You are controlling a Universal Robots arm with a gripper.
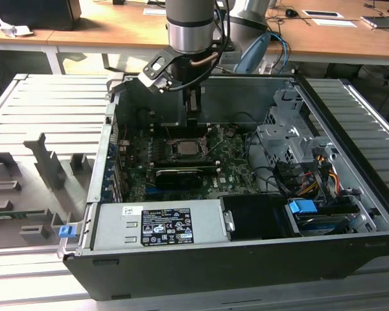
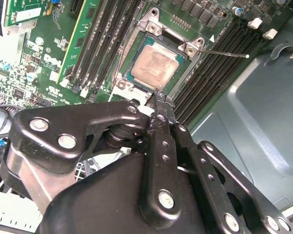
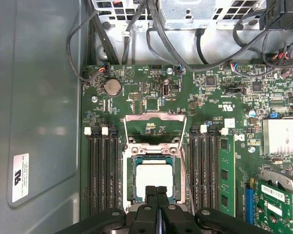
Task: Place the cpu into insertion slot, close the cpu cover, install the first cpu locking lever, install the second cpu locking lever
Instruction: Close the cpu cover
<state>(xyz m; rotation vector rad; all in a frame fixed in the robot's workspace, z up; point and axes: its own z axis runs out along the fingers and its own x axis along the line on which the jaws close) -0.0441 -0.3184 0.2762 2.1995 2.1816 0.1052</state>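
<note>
We see the gripper [image 3: 156, 191] with its fingers pressed together and nothing between them. Its tips are at one edge of the insertion slot [image 3: 130, 180], and we cannot tell whether they touch it. The cpu [image 3: 153, 175] lies flat in that slot. The cpu cover [image 3: 154, 117] appears raised just beyond it, on the green board [image 3: 136, 92] inside the open computer case [image 1: 246, 97].

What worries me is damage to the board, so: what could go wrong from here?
1. The shut end effector hangs close by the edge of the cpu; drifting lower, its tips might scrape the chip or the cpu cover.
2. A thin locking lever sticks out free over the memory slots; pushed off-line, it might slip or bend.
</note>
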